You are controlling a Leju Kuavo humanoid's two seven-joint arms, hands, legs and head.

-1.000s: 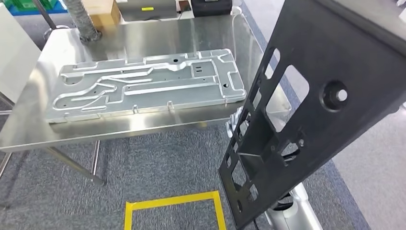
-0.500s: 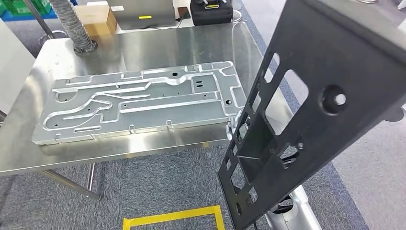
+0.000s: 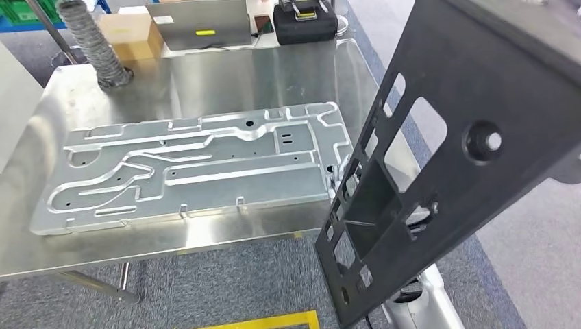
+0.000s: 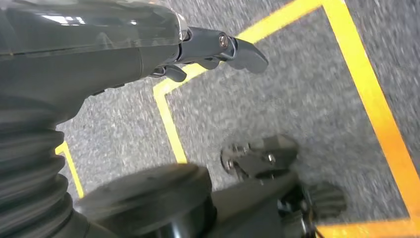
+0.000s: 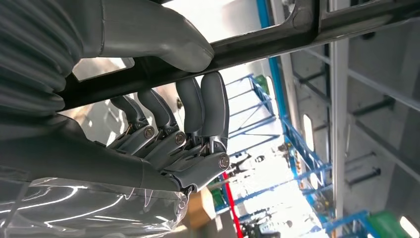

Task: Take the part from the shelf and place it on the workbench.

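Robot hand (image 5: 168, 144): grey ribbed cover, dark fingers, silver screws.

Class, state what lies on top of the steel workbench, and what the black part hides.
On the workbench lie a machined aluminium plate and hose. The black part covers its right corner.

Matt black part (image 3: 473, 130), shiny steel workbench (image 3: 226, 75) (brushed, reflective)
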